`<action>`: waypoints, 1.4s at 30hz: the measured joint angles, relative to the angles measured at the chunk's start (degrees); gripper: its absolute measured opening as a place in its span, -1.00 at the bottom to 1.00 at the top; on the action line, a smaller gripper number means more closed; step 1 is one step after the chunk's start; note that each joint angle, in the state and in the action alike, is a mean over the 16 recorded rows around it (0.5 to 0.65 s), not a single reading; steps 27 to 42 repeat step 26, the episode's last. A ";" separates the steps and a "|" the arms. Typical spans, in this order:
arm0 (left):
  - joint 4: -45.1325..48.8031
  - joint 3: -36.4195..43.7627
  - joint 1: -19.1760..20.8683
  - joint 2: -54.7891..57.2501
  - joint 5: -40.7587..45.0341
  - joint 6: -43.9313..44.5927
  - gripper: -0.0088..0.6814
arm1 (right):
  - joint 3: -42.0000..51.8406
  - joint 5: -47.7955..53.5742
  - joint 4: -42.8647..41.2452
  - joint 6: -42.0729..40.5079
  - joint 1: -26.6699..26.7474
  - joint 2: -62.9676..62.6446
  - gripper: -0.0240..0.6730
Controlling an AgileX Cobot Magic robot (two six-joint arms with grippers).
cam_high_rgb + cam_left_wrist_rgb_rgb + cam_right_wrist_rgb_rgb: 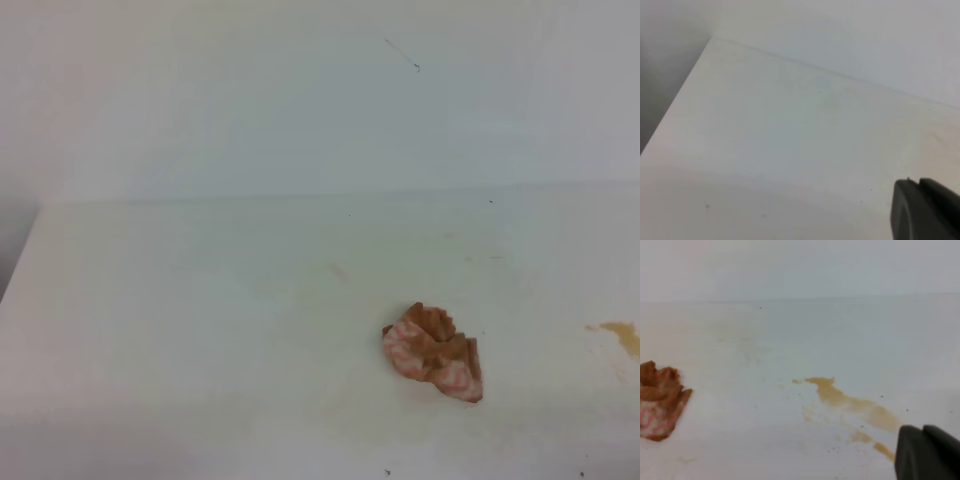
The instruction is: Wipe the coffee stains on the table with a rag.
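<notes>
You see the rag lying crumpled on the table, free of both grippers. The coffee stains are on its right side, well apart from it. The right gripper has its fingers together, holding nothing, just near the stain's end. The left gripper shows only a dark corner, so you cannot tell its state.

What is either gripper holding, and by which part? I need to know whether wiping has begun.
Nothing is held. The rag lies loose on the table, and the coffee stains sit unwiped. The right gripper is shut on nothing.
</notes>
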 joint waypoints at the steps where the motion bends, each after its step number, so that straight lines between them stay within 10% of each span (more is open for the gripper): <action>1: 0.00 0.00 0.00 0.00 0.00 0.00 -0.99 | 0.00 -0.01 0.00 0.00 -0.30 0.01 -0.94; 42: 0.00 0.00 0.00 0.00 0.00 0.00 -0.99 | 0.00 0.11 0.00 0.00 -1.42 0.24 -0.94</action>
